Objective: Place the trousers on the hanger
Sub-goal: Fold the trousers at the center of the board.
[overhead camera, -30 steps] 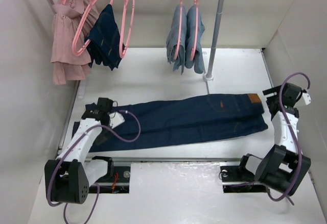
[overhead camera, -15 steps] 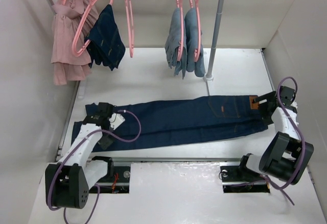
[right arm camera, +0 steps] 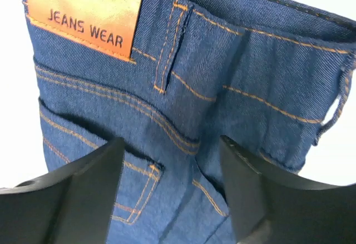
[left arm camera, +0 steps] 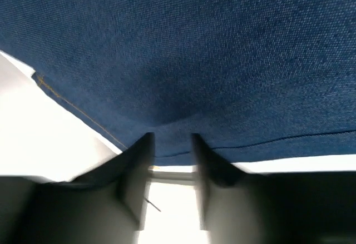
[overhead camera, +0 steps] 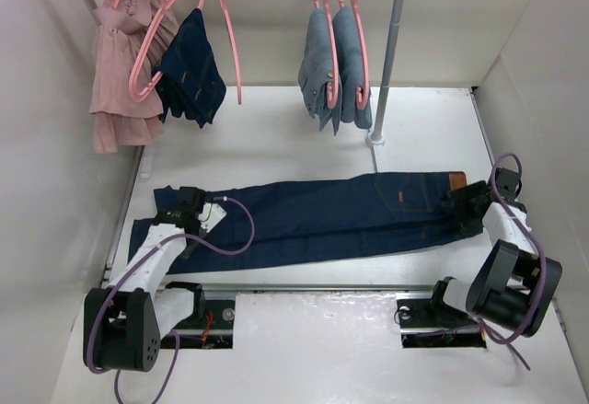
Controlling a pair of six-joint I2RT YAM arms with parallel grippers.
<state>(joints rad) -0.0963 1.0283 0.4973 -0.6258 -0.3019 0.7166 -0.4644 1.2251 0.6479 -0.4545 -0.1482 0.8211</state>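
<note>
The trousers (overhead camera: 322, 220), long dark navy jeans with orange stitching, lie flat across the table, waist and tan label (right arm camera: 83, 16) to the right. My left gripper (overhead camera: 187, 229) is down on the leg end. In the left wrist view its fingers (left arm camera: 139, 166) stand close together, and the gripper (left arm camera: 171, 141) is still closing over the denim edge. My right gripper (overhead camera: 465, 206) is on the waist. It (right arm camera: 172, 144) stands open, its jaws straddling the waistband and back pocket. An empty pink hanger (overhead camera: 232, 40) hangs on the rail at the back.
On the rail hang a pink garment (overhead camera: 124, 73), a smaller navy garment (overhead camera: 191, 68) and light blue jeans (overhead camera: 333, 63) on pink hangers. The rail's post (overhead camera: 386, 54) stands behind the trousers' waist. White walls close in on both sides.
My left jaws have narrowed onto the leg end. My right gripper came down and left onto the waist, its jaws closing a little. The hangers on the rail have swung.
</note>
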